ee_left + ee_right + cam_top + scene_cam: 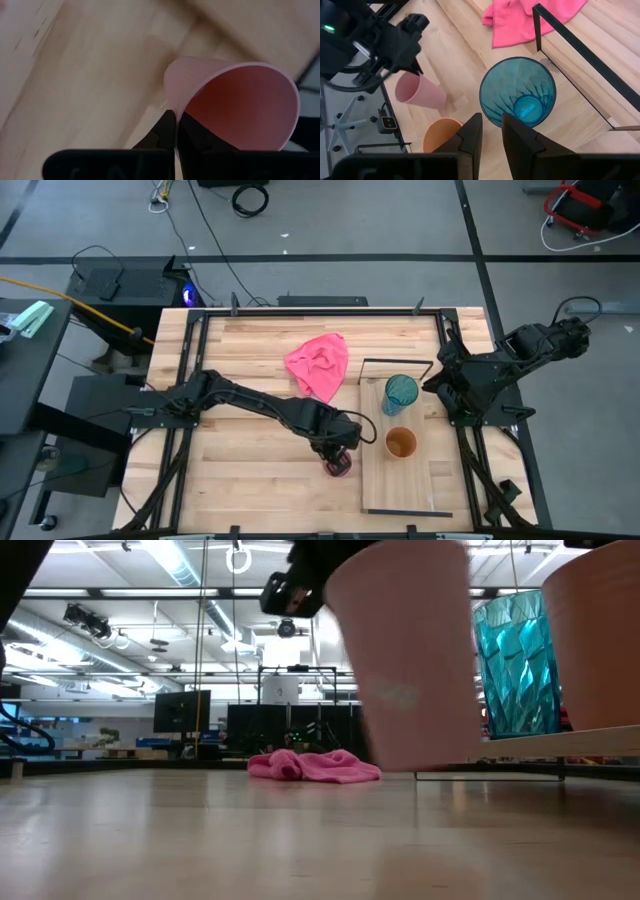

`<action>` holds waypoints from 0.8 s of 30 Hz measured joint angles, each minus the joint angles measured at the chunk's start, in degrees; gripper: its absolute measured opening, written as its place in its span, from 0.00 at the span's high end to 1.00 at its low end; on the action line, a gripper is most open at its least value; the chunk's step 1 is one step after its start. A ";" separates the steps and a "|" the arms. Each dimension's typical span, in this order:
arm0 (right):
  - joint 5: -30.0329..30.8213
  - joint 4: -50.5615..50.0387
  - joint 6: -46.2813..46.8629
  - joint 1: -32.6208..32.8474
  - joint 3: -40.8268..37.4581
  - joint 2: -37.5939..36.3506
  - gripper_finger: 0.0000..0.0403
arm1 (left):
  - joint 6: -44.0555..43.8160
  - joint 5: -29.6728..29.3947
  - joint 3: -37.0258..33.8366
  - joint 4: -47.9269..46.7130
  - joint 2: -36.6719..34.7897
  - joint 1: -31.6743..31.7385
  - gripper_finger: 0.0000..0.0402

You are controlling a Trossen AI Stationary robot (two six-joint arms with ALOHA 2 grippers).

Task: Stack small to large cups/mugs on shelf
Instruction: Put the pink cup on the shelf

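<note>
My left gripper is shut on the small pink cup, just off the near left side of the pale wood shelf. The cup also shows in the low view and the right wrist view. The teal tumbler and the orange-brown cup stand upright on the shelf, bases down. My right gripper is open and empty, above and to the right of the tumbler. My left gripper holds the pink cup by its rim, one finger inside the cup and one outside. The fingers come from above, slanting down. The cup hangs tilted below them, mouth up, its base clear of the tabletop.
A pink cloth lies on the tabletop beyond the left gripper, left of the shelf's far end. The thin black wire frame stands at the shelf's far end, just behind the tumbler. The shelf's near half is bare wood.
</note>
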 joint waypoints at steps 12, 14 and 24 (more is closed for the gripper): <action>0.02 0.04 -0.63 -0.02 0.00 2.14 0.80 | 0.28 -0.35 0.01 -2.88 2.05 0.21 0.98; 0.02 0.04 -0.74 -0.01 0.00 2.44 0.80 | 0.30 -0.40 -0.04 -3.75 2.18 0.25 0.98; 0.02 0.04 -0.87 -0.01 0.00 2.78 0.80 | 1.41 0.92 -0.07 -0.60 2.19 0.25 0.90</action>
